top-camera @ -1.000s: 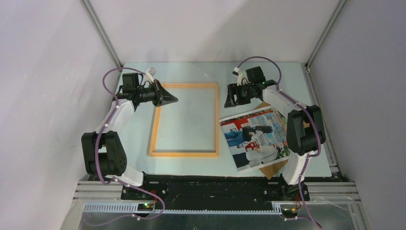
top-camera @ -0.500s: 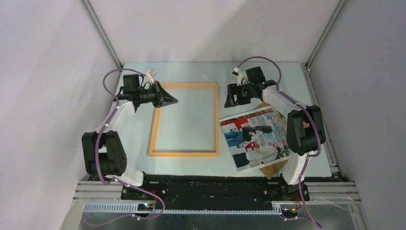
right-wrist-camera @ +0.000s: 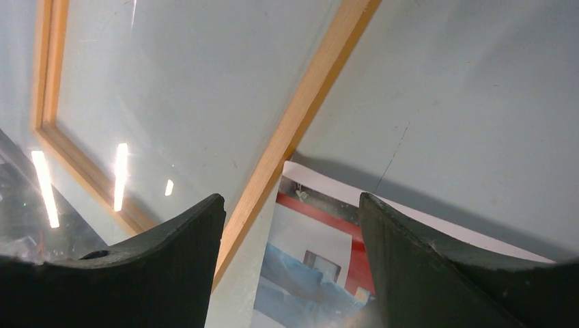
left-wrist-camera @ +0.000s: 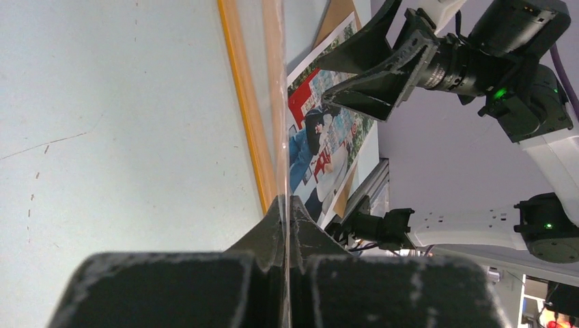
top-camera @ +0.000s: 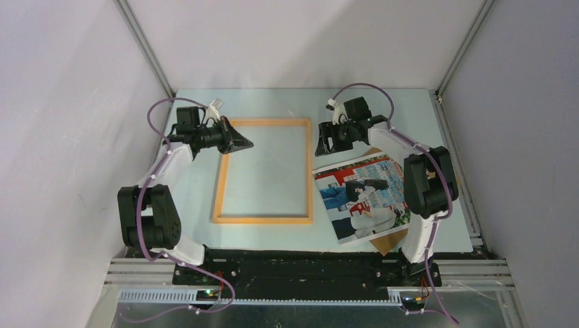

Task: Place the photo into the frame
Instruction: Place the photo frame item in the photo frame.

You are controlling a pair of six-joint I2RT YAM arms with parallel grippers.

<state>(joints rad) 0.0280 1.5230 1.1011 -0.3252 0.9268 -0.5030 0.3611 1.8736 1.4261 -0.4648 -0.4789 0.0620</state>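
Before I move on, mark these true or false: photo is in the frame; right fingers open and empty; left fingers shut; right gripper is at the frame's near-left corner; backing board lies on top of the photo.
1. The photo lies inside the frame. False: it lies beside the frame, on the right-arm side.
2. The right fingers are open with nothing between them. True.
3. The left fingers are shut. True; they seem to pinch the edge of a clear pane.
4. The right gripper is at the frame's near-left corner. False: it is by the far-right corner, just beyond the photo's far edge.
5. The backing board lies on top of the photo. False: the photo lies on the board.
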